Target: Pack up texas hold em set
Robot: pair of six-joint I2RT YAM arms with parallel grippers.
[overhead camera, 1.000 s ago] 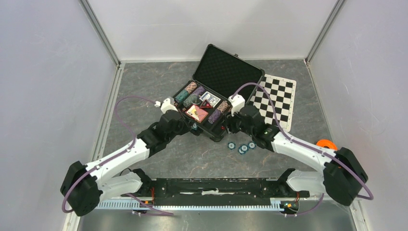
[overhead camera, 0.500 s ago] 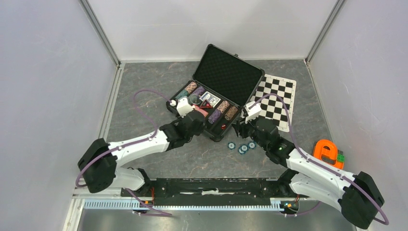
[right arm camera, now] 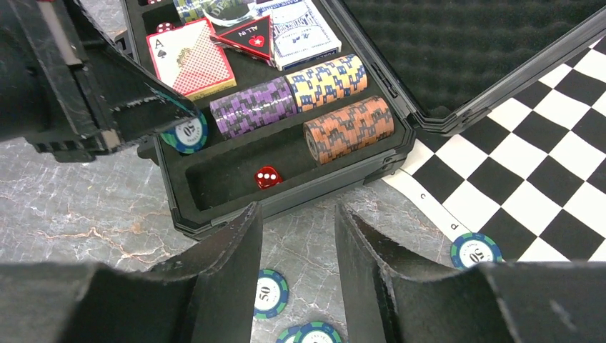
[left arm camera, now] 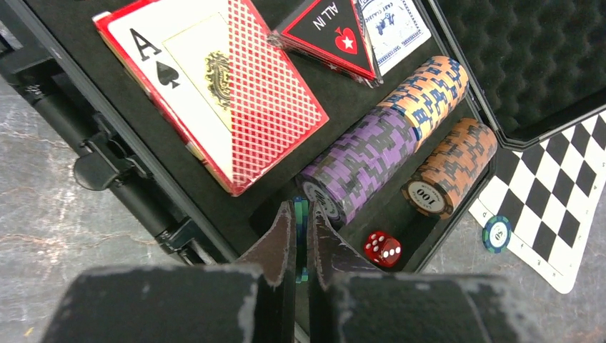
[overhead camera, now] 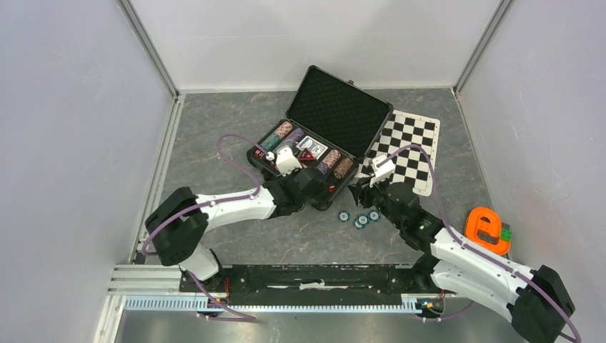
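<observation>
The black case (overhead camera: 336, 107) lies open, foam lid tilted back. In its tray are a red card deck (left arm camera: 214, 86), a blue deck (right arm camera: 300, 32), purple chips (left arm camera: 364, 161), brown chips (left arm camera: 450, 171) and a red die (left arm camera: 382, 249). My left gripper (left arm camera: 301, 207) is shut on a teal chip (left arm camera: 302, 243), held on edge at the near end of the purple row. The same chip (right arm camera: 185, 133) shows in the right wrist view. My right gripper (right arm camera: 298, 211) hangs open over the table in front of the case, above loose teal chips (right arm camera: 271, 293).
A black-and-white chequered mat (overhead camera: 411, 146) lies right of the case, with one teal chip (right arm camera: 475, 250) at its edge. An orange e-shaped piece (overhead camera: 487, 230) sits at the right, near the wall. The two wrists are close together at the case's front corner.
My left arm has swung right along the case's front, carrying the chip to the purple row. My right gripper has drawn back from the case toward the loose chips.
</observation>
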